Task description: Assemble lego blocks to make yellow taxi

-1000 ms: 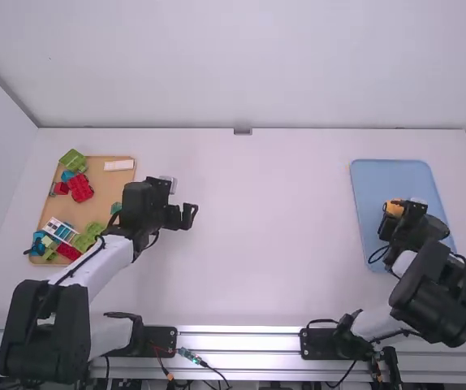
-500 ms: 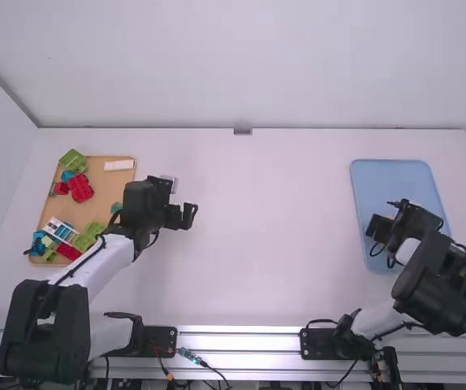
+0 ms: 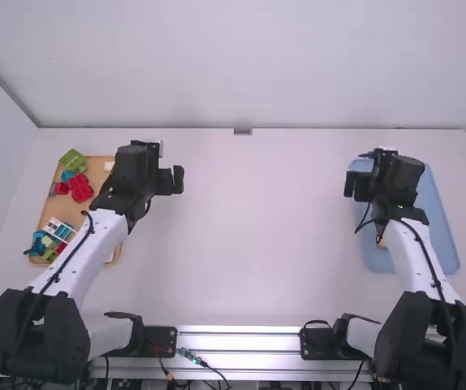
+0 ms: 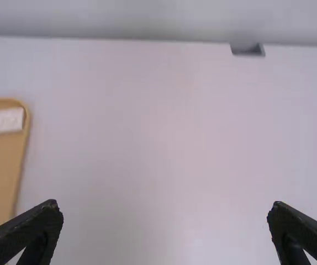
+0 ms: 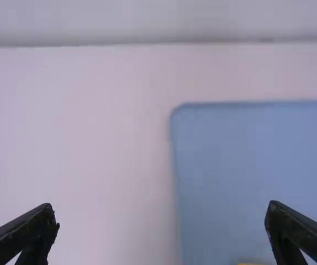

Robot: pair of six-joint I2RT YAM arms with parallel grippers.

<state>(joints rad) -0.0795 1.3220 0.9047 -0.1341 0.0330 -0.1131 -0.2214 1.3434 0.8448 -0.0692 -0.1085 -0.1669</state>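
In the high view my left gripper (image 3: 145,172) is over the table, just right of the tan tray (image 3: 98,213). That tray holds green (image 3: 74,160), red (image 3: 80,188), blue (image 3: 37,244) and white blocks (image 3: 59,230). In the left wrist view my left gripper (image 4: 165,212) is open and empty beside the tray, where a white block (image 4: 3,121) lies. My right gripper (image 3: 391,175) hangs over the far part of the blue tray (image 3: 436,219). A small part of a yellow-orange block (image 3: 381,242) shows beside the right arm. In the right wrist view my right gripper (image 5: 162,214) is open and empty; a yellow sliver (image 5: 251,263) shows low down.
The white table (image 3: 257,227) stretches between the two trays. A wall rises behind its far edge, where a small grey bracket (image 3: 243,131) sits. The metal rail (image 3: 233,366) runs along the near side.
My right arm has moved away from the camera, from the near part of the blue tray to its far part. My left gripper has also moved away from the camera and slightly left.
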